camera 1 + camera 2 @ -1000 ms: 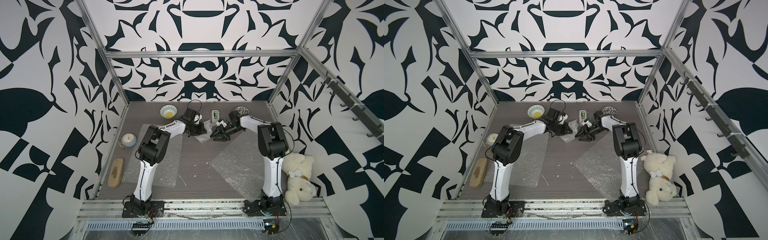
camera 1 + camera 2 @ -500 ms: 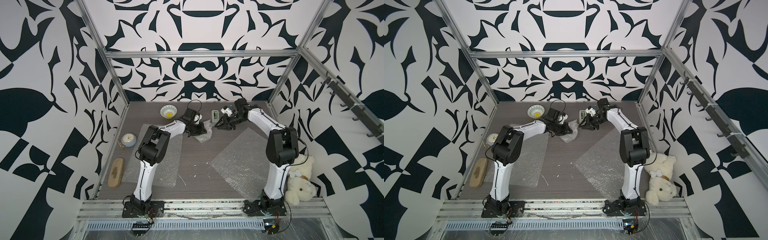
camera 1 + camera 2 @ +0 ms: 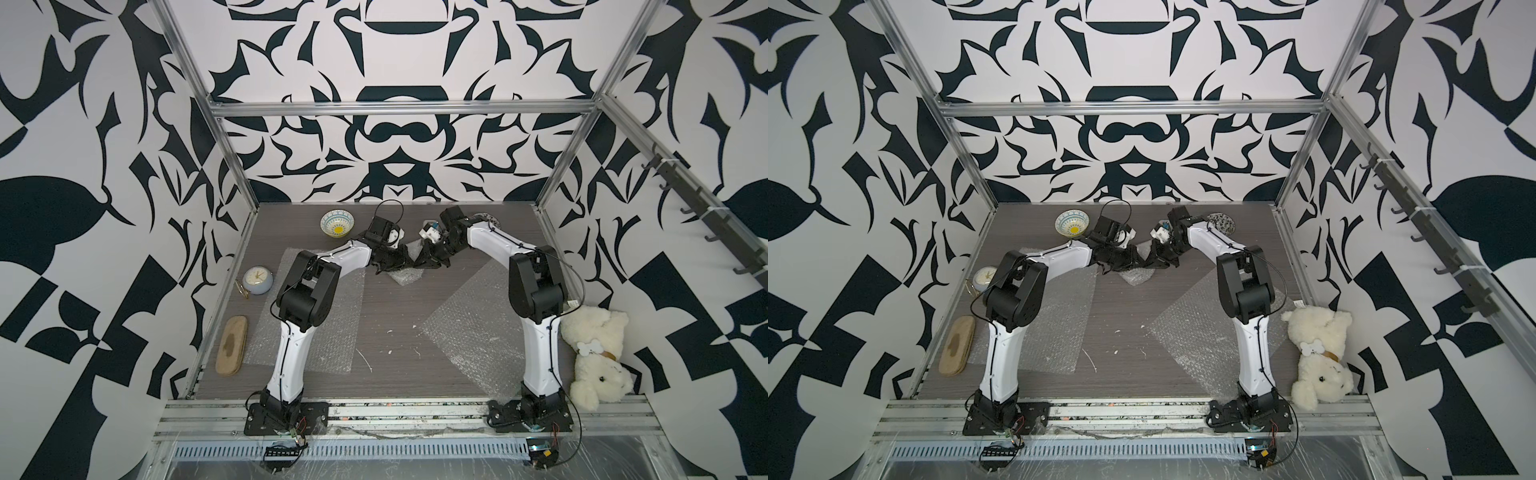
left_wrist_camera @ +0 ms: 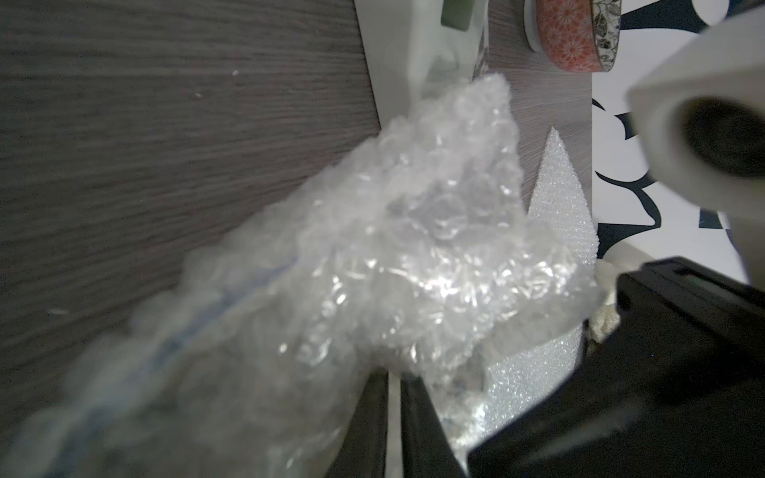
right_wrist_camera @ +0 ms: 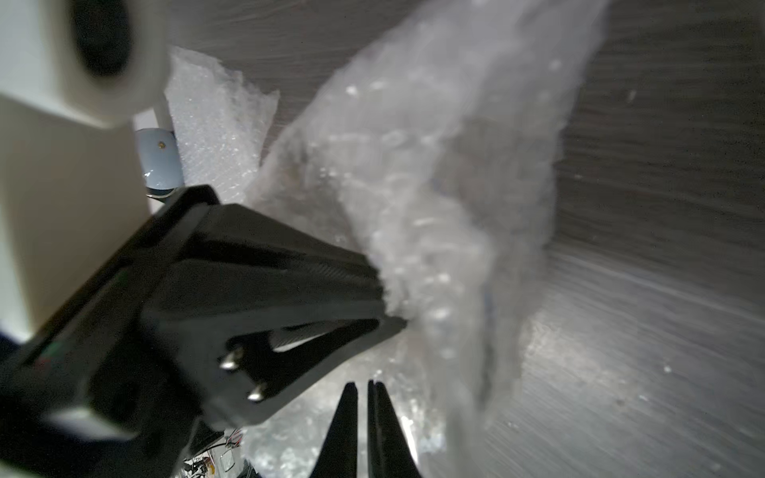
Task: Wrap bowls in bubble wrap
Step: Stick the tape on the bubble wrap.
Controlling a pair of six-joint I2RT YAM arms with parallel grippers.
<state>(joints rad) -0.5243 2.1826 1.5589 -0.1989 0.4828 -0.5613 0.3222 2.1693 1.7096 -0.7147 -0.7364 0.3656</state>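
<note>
At the back of the desk (image 3: 390, 370): a crumpled bundle of bubble wrap (image 3: 404, 275) sits midway between the two arms, its lower edge on the wood. A faint blue streak shows through the film (likely the third bowl, though I cannot make it out).
Other bowls: the yellow-centred bowl (image 3: 337, 222) stands bare near the back wall, and the black-and-white bowl (image 3: 1222, 222) stands bare behind the right arm (image 3: 536, 286).
Spare sheets: the left sheet (image 3: 316, 345) and the right sheet (image 3: 469, 332) lie flat, unused.
Risk, slipping film: if the arms pull apart, the thin wrap could tear or slide out of the grip, and the bundle would fall open.
Risk, dropped bowl: a lift with the underside unfolded could let the bowl roll out onto the hard desk.
Risk, collision: the two sets of jaws sit very near each other, so a small sideways move could knock them together (or shove the tape dispenser (image 4: 393, 54) just beside the bundle).
Left arm (image 3: 307, 291): elbow raised, forearm stretched to the back centre, wrist tipped down. Its jaws are clamped on a fold of the bundle.
Right arm: mirrored, reaching in from the other side with the wrist bent down. Its jaws are drawn almost together, with only a slit between them. I cannot tell whether film is caught there.
</note>
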